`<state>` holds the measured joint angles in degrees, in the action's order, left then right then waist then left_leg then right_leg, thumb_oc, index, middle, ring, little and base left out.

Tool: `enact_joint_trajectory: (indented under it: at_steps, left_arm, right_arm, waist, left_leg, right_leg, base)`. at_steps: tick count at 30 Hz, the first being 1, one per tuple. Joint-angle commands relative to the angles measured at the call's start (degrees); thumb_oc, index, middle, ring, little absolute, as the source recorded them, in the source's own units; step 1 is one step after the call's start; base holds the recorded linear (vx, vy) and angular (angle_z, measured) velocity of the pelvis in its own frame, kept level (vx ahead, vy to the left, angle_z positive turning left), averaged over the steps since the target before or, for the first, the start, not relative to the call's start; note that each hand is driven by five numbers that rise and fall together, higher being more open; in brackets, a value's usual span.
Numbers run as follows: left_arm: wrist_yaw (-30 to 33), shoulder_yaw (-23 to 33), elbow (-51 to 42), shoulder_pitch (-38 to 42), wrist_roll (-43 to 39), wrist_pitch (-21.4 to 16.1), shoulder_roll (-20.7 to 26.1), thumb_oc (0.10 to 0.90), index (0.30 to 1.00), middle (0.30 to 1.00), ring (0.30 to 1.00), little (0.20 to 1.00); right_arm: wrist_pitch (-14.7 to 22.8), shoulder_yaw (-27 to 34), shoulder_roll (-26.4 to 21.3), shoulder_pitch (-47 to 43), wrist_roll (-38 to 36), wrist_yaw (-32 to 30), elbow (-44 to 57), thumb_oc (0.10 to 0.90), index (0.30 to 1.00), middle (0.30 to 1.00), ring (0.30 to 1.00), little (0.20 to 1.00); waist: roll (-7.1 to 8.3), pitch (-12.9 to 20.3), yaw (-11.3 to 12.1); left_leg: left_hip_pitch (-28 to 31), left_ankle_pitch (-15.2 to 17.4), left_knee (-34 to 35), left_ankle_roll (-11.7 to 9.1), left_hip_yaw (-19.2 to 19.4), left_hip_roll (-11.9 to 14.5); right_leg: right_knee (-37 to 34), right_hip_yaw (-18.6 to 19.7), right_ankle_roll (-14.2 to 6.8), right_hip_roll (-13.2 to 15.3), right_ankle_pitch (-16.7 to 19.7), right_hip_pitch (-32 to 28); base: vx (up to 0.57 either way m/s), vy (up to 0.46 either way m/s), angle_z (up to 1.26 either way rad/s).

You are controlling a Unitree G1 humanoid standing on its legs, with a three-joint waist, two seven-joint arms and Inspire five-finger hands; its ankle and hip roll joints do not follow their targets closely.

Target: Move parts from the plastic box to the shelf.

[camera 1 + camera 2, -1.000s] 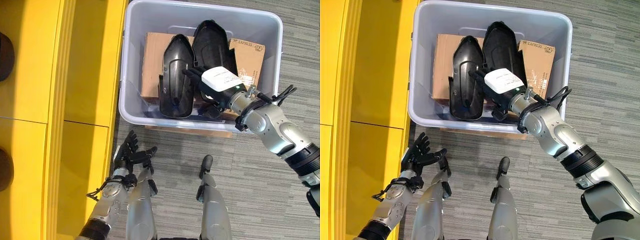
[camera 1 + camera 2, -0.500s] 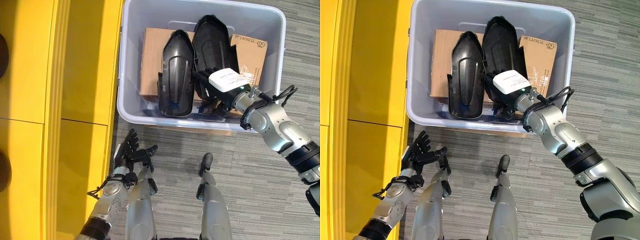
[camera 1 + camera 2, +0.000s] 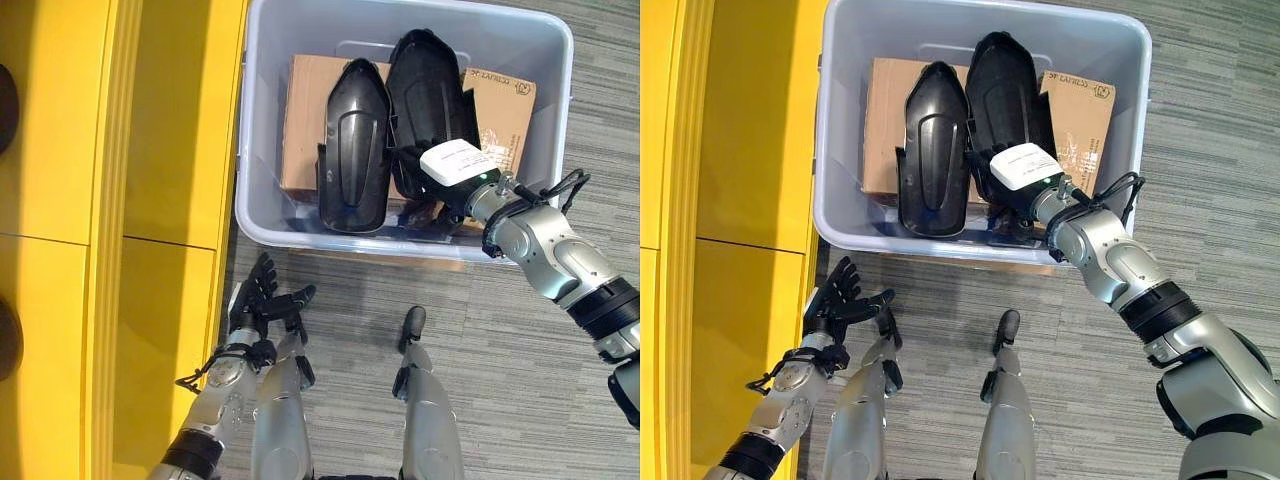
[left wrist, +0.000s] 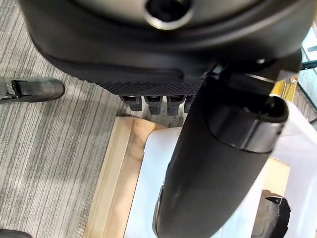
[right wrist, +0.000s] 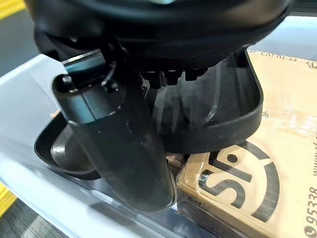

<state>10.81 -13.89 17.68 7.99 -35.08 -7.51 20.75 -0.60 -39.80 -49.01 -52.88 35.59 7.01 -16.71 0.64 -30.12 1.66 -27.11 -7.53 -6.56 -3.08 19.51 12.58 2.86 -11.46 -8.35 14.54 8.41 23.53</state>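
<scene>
Black moulded parts, two long glossy shells (image 3: 352, 150) and (image 3: 428, 95), lie side by side on a flat cardboard carton (image 3: 505, 115) inside the translucent grey plastic box (image 3: 258, 120); neither has reached the yellow shelf (image 3: 165, 120), so the transfer appears barely begun. Right hand (image 3: 440, 180) reaches to the near end of the right shell; whether it has clamped cannot be told. Left hand (image 3: 258, 300) hangs low, fingers spread, empty.

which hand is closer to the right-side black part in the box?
Right. The right hand is inside the plastic box, on that black part; the left hand hangs open outside, over the floor.
</scene>
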Motion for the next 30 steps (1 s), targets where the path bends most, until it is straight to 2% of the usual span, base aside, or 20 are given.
enact_joint_trajectory:
  at_steps: [1, 15, 17, 30]
  left_arm:
    - [0.0, 0.5, -4.4, -0.8, 2.4, -3.8, -0.2, 0.900, 1.000, 1.000, 1.000, 1.000]
    - [0.2, 0.8, -5.0, -1.4, 2.7, -4.2, 0.2, 0.900, 1.000, 1.000, 1.000, 1.000]
    - [0.0, 0.8, -5.3, -2.0, 2.5, -4.5, 0.6, 0.900, 1.000, 1.000, 1.000, 1.000]
    - [-0.2, 0.6, -5.0, -2.4, 2.2, -5.3, 1.7, 0.900, 1.000, 1.000, 1.000, 1.000]
  right_arm:
    - [1.2, 0.0, -2.8, -9.6, 0.8, -2.5, 0.2, 0.900, 1.000, 1.000, 1.000, 1.000]
    - [1.3, -1.7, -5.5, -9.4, 2.8, -2.7, -1.8, 0.900, 1.000, 1.000, 1.000, 1.000]
    - [1.4, -4.3, -6.0, -10.7, 4.3, -2.9, -5.4, 0.900, 1.000, 1.000, 1.000, 1.000]
    - [0.4, -10.6, -8.7, -14.4, 9.5, -4.1, -14.5, 0.900, 1.000, 1.000, 1.000, 1.000]
  waist:
    - [1.25, 0.3, 0.7]
    - [0.92, 0.3, 0.6]
    - [0.61, 0.3, 0.9]
    - [-0.18, 0.3, 0.9]
  left_leg:
    - [1.2, 5.9, -6.2, -4.6, -2.4, 5.1]
    - [-1.0, 5.8, -6.3, -4.6, -2.6, 4.9]
    - [-1.4, 5.7, -6.2, -4.6, -2.7, 4.8]
    - [-3.5, 6.0, -7.2, -4.8, -2.8, 4.8]
  right_leg:
    - [9.9, 1.7, -1.8, 4.2, -7.3, -1.8]
    - [10.6, 1.8, -1.8, 4.4, -7.2, 0.4]
    - [10.8, 1.7, -1.8, 4.3, -7.2, 1.0]
    - [12.4, 2.0, -1.9, 4.4, -7.5, 3.6]
  base:
    - [0.00, 0.000, 0.00]
    - [0.00, -0.003, 0.01]
    - [0.00, 0.000, 0.00]
    - [0.00, 0.000, 0.00]
